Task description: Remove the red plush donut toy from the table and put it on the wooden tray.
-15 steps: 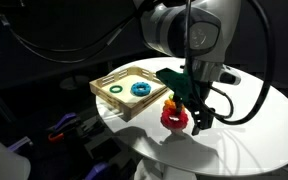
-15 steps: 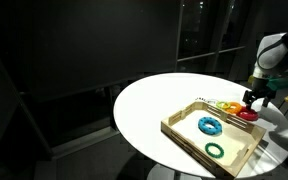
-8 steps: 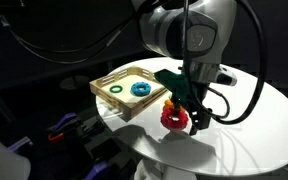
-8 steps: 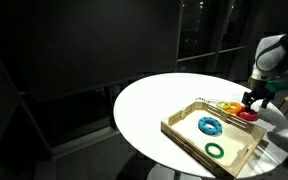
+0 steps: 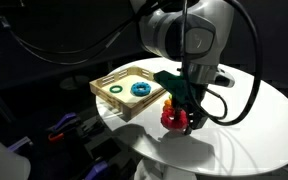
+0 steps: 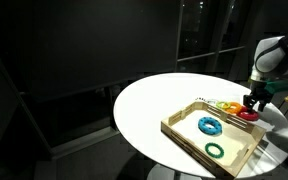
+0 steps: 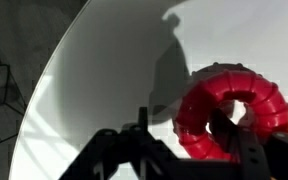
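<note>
The red plush donut toy (image 5: 171, 118) (image 6: 248, 116) (image 7: 230, 104) lies on the white table (image 5: 254, 135) (image 6: 154, 105), just off one side of the wooden tray (image 5: 108, 101) (image 6: 188, 135). My gripper (image 5: 184, 121) (image 6: 251, 106) (image 7: 181, 130) is down over the toy. In the wrist view one finger stands in the ring's centre hole. The other finger is outside the ring's rim, with a strip of table still showing between it and the plush. The jaws are partly closed around that side of the ring.
Inside the tray lie a blue ring (image 5: 141, 89) (image 6: 210, 125) and a green ring (image 5: 115, 90) (image 6: 215, 150). An orange ring (image 6: 227, 106) sits on the table by the tray's far wall, close to the red toy. The table edge curves near the toy.
The jaws have narrowed around the red toy's rim. The arm and the toy have hardly moved.
</note>
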Motion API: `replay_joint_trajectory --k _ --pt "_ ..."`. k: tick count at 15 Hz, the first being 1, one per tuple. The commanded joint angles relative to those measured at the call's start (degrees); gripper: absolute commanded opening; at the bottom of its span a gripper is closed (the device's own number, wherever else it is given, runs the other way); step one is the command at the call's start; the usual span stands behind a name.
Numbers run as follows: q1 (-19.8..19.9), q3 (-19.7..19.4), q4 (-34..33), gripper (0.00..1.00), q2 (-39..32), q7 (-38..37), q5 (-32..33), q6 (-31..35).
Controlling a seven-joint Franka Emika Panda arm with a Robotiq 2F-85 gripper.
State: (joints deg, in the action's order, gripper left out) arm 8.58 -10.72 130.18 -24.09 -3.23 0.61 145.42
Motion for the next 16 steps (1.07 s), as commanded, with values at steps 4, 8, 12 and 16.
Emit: replay_joint_trajectory --k 4,8,12,16 --pt "-0.28 -0.08 -0.86 0.51 -0.20 -1.48 0.19 0.58" --pt "-0.33 -0.09 -0.98 0.22 -0.35 -1.67 0.16 0.51" --pt "-0.03 -0.03 -0.78 0.11 1.32 -1.37 -0.26 -0.78" --pt "-0.90 -0.79 -0.52 0.11 3.78 -3.47 0.72 -3.35"
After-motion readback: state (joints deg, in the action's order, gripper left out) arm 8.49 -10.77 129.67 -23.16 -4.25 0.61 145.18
